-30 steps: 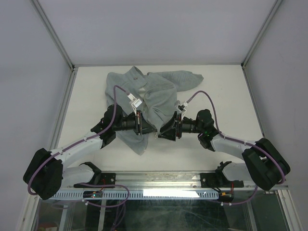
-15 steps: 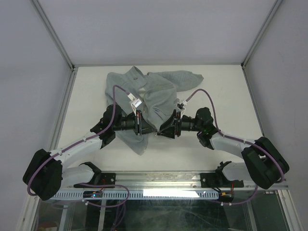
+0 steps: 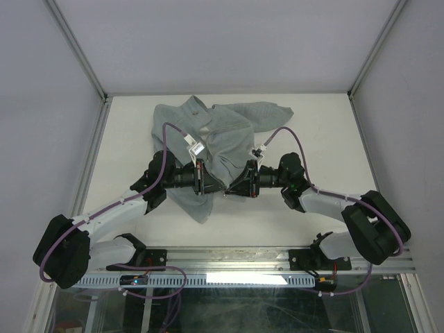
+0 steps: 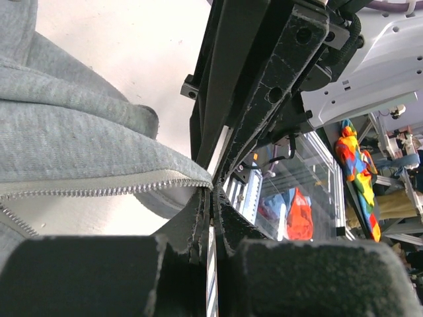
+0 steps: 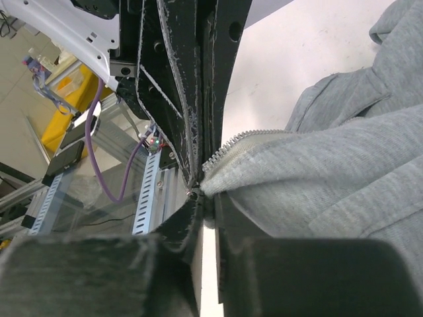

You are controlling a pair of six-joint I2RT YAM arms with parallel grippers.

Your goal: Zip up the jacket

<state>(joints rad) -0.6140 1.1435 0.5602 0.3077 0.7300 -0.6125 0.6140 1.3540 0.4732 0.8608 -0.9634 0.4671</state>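
Note:
The pale grey jacket [image 3: 222, 132] lies rumpled at the back middle of the white table. A flap of it runs down to where both grippers meet. My left gripper [image 3: 214, 187] is shut on the jacket's lower front corner, at the end of a row of zipper teeth [image 4: 99, 191]. My right gripper [image 3: 233, 190] is closing on the same front corner, beside its zipper teeth [image 5: 244, 139]. The two grippers face each other tip to tip, almost touching. In the left wrist view the jacket [image 4: 73, 145] fills the left side. In the right wrist view it [image 5: 330, 165] fills the right. No zipper pull shows.
The bare white table [image 3: 312, 139] lies on both sides of the jacket, inside grey enclosure walls. An aluminium rail [image 3: 229, 260] runs along the near edge by the arm bases. Purple cables loop over both arms.
My right gripper has nearly closed on the jacket corner, staying almost in place. The left arm has barely moved.

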